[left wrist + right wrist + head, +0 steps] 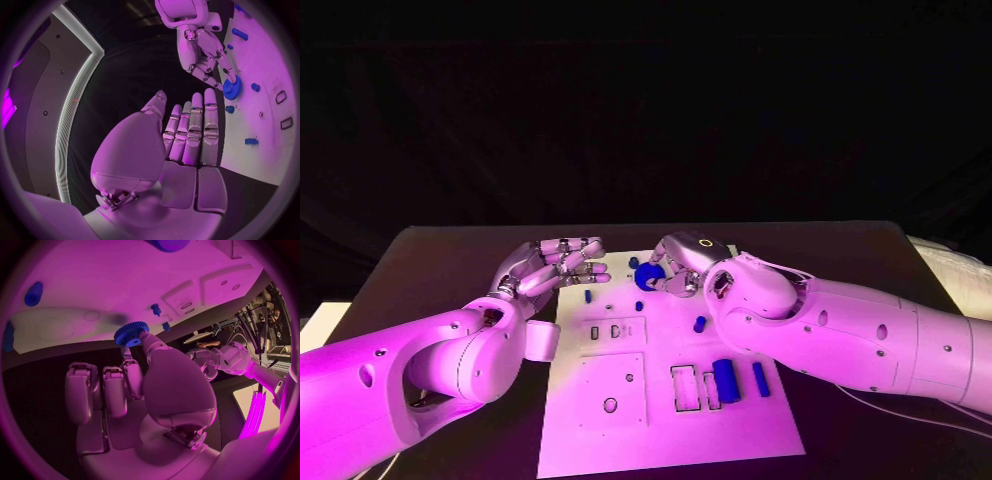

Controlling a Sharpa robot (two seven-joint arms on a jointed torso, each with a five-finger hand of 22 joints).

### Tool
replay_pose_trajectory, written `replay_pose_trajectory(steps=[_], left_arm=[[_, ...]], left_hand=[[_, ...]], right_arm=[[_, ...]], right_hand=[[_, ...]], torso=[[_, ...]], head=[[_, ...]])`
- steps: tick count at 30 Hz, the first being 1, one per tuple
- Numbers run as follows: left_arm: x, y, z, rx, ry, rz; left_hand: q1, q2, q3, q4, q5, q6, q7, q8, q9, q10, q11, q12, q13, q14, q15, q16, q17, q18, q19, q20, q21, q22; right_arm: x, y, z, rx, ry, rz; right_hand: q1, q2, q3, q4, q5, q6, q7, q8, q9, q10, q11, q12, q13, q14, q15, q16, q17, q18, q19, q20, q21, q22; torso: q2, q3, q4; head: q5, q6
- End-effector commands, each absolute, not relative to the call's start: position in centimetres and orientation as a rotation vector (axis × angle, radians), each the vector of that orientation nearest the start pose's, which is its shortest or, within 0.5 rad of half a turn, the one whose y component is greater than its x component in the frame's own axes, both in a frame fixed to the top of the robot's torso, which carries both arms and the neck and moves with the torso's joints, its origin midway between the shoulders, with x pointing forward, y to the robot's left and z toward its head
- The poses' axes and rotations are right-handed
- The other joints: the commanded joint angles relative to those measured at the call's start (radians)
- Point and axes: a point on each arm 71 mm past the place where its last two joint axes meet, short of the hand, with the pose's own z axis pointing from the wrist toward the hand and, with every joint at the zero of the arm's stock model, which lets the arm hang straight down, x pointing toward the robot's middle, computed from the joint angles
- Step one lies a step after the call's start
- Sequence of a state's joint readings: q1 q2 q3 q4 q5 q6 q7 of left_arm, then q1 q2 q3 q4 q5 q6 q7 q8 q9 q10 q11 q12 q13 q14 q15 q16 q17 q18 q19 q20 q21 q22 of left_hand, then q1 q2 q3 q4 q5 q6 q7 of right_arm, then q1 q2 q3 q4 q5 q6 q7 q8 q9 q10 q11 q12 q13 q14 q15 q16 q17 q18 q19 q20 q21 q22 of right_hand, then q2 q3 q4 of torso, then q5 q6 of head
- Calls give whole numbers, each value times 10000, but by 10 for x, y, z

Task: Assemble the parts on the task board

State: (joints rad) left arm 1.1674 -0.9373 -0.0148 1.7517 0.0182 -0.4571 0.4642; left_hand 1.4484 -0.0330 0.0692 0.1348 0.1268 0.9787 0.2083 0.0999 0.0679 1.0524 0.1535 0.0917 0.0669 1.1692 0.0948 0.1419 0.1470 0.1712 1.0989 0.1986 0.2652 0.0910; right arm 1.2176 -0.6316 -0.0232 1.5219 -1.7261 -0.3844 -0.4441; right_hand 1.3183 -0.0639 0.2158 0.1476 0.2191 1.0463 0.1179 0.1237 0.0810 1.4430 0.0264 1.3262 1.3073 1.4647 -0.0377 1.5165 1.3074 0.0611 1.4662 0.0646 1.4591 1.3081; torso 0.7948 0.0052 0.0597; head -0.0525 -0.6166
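The white task board (661,410) lies in the middle of the black table. My right hand (678,262) is at the board's far edge and pinches a blue gear (651,279) between thumb and a finger. The left wrist view shows that right hand (206,55) with its fingertips on the gear (232,89), which is low over the board (275,125). From the right wrist, the gear (130,333) sits at the tips of the right hand (137,385). My left hand (557,266) hovers beside the board's far left corner, fingers straight and apart, holding nothing.
A blue cylinder (726,378) and a thin blue bar (760,378) lie on the board's right side beside a rectangular slot (687,388). Small blue pieces (700,323) (589,296) (633,262) sit further back. Black table (877,250) surrounds the board.
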Motion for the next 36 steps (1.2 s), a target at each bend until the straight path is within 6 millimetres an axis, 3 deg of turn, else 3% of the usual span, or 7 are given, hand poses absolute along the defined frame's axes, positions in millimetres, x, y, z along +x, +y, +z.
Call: replay_pose_trajectory(steps=[1,16,23,27,36], left_arm=[[445,196,-161,-11191,13339,-16063],[445,196,-161,-11185,13333,-16071],[446,194,-161,-11179,13347,-16098],[446,194,-161,-11179,13356,-16108],[445,194,-161,-11186,13369,-16104]], left_hand=[[-13,75,11,-64,-37,4,15,-45,-9,37,23,-34,-11,52,33,-48,13,119,74,2,-54,-13],[-13,75,11,-64,-37,4,15,-45,-9,37,23,-34,-11,52,33,-48,13,119,74,2,-54,-13],[-13,75,11,-64,-37,4,15,-45,-9,37,23,-34,-11,52,33,-48,13,119,74,2,-54,-13],[-13,75,11,-64,-37,4,15,-45,-9,37,23,-34,-11,52,33,-48,13,119,74,2,-54,-13],[-13,75,11,-64,-37,4,15,-45,-9,37,23,-34,-11,52,33,-48,13,119,74,2,-54,-13]], right_arm=[[487,-102,-156,-2087,14745,5000],[503,-82,-164,-2223,15053,4851],[506,-72,-168,-2309,15252,4855],[507,-70,-169,-2306,15319,4856],[509,-69,-172,-2330,15515,4735]], right_hand=[[65,47,66,-22,63,62,-2,12,15,50,35,-28,610,844,-62,35,1506,-112,127,-58,30,142],[50,20,82,-29,50,51,7,3,11,55,41,-25,620,849,-59,47,1532,-114,129,-56,33,149],[37,9,91,-31,31,42,12,-4,8,57,47,-24,626,849,-56,46,1531,-114,130,-54,33,150],[17,-7,104,-31,4,27,21,-15,2,53,53,-37,621,848,-51,46,1529,-113,128,-51,31,146],[-28,-75,142,-53,-70,-39,49,-61,-20,36,77,-80,608,849,-31,49,1539,-113,124,-36,28,142]], torso=[[6,-5,31],[6,-14,21],[15,4,43],[10,-12,40],[7,-6,32]], head=[[-11,-13],[37,-33],[83,-46],[80,-49],[116,-78]])
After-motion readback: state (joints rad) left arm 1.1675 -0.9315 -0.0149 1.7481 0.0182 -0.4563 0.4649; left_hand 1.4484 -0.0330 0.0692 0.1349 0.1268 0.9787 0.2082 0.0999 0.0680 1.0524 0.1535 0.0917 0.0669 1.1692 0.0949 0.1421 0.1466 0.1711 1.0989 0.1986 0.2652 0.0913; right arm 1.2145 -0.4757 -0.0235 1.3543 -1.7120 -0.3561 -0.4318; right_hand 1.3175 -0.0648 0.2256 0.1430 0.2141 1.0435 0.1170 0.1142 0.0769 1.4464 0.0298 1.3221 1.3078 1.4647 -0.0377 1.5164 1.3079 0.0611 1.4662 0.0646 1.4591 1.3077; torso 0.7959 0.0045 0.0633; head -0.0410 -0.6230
